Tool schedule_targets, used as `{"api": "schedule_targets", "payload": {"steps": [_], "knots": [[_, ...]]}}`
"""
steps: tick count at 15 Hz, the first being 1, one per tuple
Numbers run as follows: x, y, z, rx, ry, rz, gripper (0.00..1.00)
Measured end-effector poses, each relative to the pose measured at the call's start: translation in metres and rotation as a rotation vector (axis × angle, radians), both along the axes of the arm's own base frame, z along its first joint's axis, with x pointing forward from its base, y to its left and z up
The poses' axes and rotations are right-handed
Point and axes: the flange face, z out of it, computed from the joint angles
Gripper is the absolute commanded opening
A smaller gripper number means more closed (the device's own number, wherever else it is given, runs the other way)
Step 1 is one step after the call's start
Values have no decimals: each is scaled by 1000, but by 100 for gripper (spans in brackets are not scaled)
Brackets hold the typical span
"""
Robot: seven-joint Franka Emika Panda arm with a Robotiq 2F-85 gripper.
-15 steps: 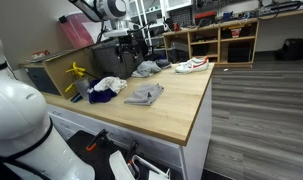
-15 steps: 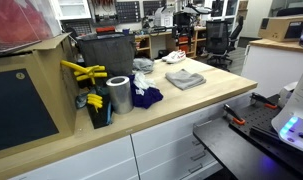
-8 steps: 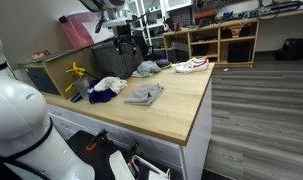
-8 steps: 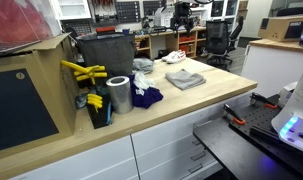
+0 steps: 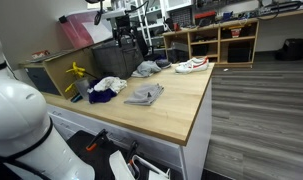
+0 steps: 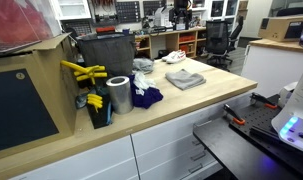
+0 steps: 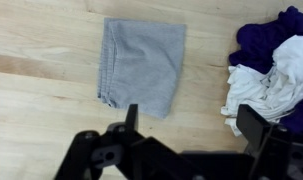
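Observation:
My gripper (image 7: 191,115) is open and empty, high above the wooden table (image 7: 51,110). Straight below it in the wrist view lies a folded grey cloth (image 7: 141,65), with a white cloth (image 7: 266,85) and a purple cloth (image 7: 263,35) to the right. In both exterior views the gripper (image 5: 124,14) (image 6: 179,8) hangs near the top of the picture, well above the grey cloth (image 5: 144,95) (image 6: 186,79). It touches nothing.
A black bin (image 6: 106,55), yellow clamps (image 6: 81,72) and a metal can (image 6: 118,94) stand at one end of the table. A white-and-red shoe (image 5: 191,65) and a blue-grey cloth (image 5: 146,69) lie at the far end. Shelves (image 5: 226,40) stand behind.
The arm has risen and drawn away from the table top. The cloths have not moved.

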Motion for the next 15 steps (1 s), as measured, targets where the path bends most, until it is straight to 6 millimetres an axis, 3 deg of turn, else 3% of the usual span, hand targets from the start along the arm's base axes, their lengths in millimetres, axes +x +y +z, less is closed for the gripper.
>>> {"api": "schedule_targets", "payload": {"steps": [11,15], "knots": [[-16,0,62,-36,-59,-21,100],[-18,0,68,-36,-65,-22,100]]}}
